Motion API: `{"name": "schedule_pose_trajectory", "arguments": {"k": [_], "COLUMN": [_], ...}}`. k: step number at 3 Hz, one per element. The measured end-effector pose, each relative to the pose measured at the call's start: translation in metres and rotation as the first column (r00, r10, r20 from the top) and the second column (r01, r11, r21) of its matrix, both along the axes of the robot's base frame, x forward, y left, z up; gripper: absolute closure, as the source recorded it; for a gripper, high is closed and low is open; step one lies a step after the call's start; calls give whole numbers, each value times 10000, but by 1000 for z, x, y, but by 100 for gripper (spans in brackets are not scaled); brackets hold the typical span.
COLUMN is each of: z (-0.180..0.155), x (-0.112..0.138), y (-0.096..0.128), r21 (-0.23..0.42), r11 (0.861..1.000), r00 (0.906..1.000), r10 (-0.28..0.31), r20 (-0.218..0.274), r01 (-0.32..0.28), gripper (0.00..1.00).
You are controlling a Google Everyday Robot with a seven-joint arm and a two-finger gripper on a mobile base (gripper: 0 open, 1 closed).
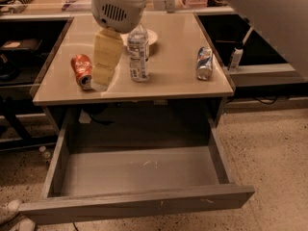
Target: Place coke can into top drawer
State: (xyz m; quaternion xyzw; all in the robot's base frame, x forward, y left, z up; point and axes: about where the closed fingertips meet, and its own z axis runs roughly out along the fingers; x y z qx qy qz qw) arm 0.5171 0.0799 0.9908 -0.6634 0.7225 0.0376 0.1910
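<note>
Camera view: the tool (102, 76) hangs just beside the coke can (82, 71) lying on the tabletop (178, 76); spread or pressed together, I cannot tell. Best to line up over the can's middle before squeezing.

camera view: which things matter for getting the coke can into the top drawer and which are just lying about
In the job: coke can; top drawer, open; hand, hanging close beside the can.
Lying about: water bottle; blue-and-silver can.

Red coke can (82, 70) lying near hand (102, 79); top drawer (139, 204) open.
</note>
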Motion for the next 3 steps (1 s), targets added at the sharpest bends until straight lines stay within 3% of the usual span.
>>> {"name": "schedule_pose_trajectory", "arguments": {"k": [1,3], "z": [0,-22], "x": [0,49], "y": [1,57], "r21": [4,452], "r11": [10000,9978], "r00": [10000,9970], "r10": [24,511], "r20": [7,-587], "r01": [-24,-485], "gripper": [0,0]}}
